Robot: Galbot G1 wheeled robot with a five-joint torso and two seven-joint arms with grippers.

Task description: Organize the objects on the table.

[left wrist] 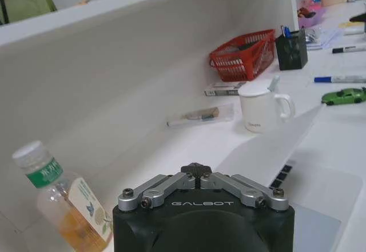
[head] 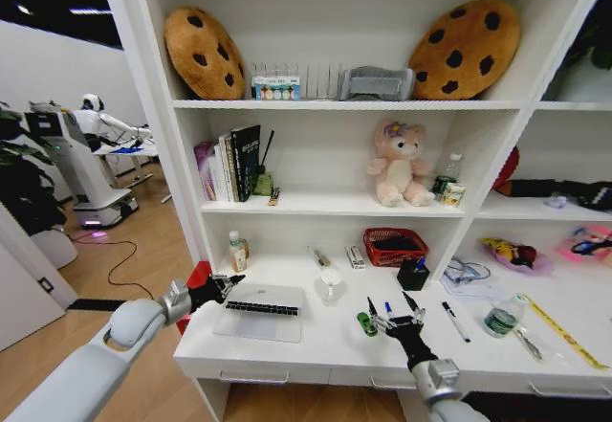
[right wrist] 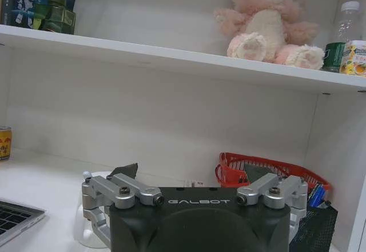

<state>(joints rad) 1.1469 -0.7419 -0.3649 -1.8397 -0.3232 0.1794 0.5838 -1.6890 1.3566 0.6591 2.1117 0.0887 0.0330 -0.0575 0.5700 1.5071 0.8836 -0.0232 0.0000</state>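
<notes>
On the long white desk point(head: 316, 350) the clutter lies spread about, and by its look little of the tidying is done. The slim silver laptop point(head: 260, 312) lies open toward the near left. The left gripper point(head: 222, 288) hovers just beside its far left corner, with the fingers drawn together and nothing between them. A small bottle point(head: 237, 251) stands a little farther back on that side.

To the right of the laptop, a tiny green toy car point(head: 366, 323) lies near the front edge. The right gripper point(head: 402, 324) is held level well above the desk just right of it. Its fingers are spread wide and hold nothing. A blue pen point(head: 387, 308) lies near the car and a black pen point(head: 455, 322) lies farther right. Right again are a green-labelled bottle point(head: 501, 318) and, along the right edge, a yellow ruler point(head: 562, 330).

Toward the back of the desk sit a white mug point(head: 331, 279), a red basket point(head: 395, 246) and a black pen holder point(head: 413, 274), with some pens already standing in it.

In my judgement the sorting is at its start. The pens, car, bottle and ruler are all loose, the laptop is open, and neither gripper has anything in hand.
</notes>
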